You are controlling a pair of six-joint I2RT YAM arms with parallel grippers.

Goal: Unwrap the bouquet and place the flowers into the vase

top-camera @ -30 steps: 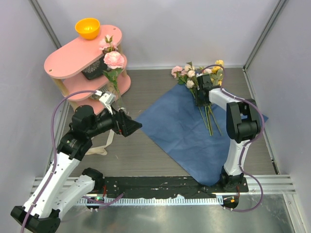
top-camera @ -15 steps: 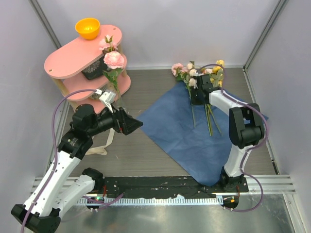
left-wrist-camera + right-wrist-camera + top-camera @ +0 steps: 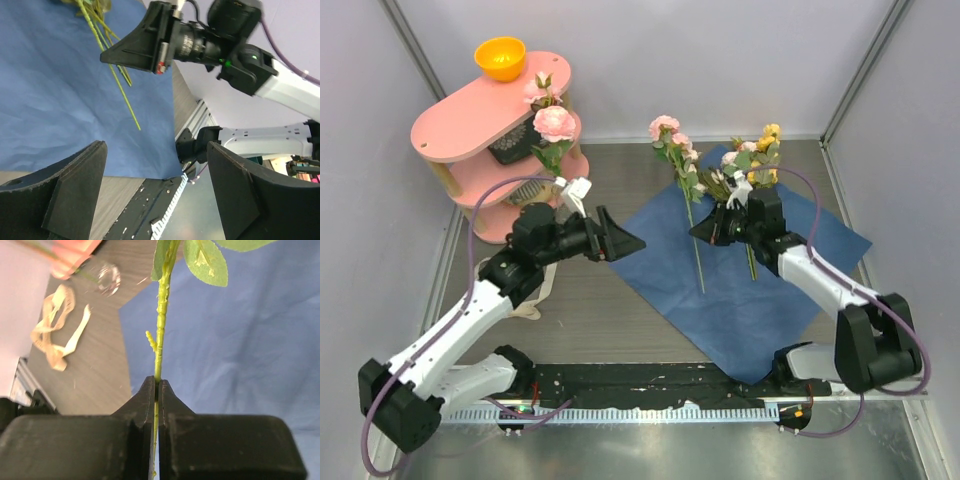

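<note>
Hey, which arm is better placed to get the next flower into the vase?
Right: the right end effector is shut on a flower stem over the blue paper; the left end effector is open and empty.

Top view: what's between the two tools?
Only bare blue paper lies between the left tool and the right tool, which pinches a flower stem.

Held stem point(image 3: 160, 315) — bloom cut off above, vase point(image 3: 108, 279) blurred, loose stems point(image 3: 107, 45) cropped too
</note>
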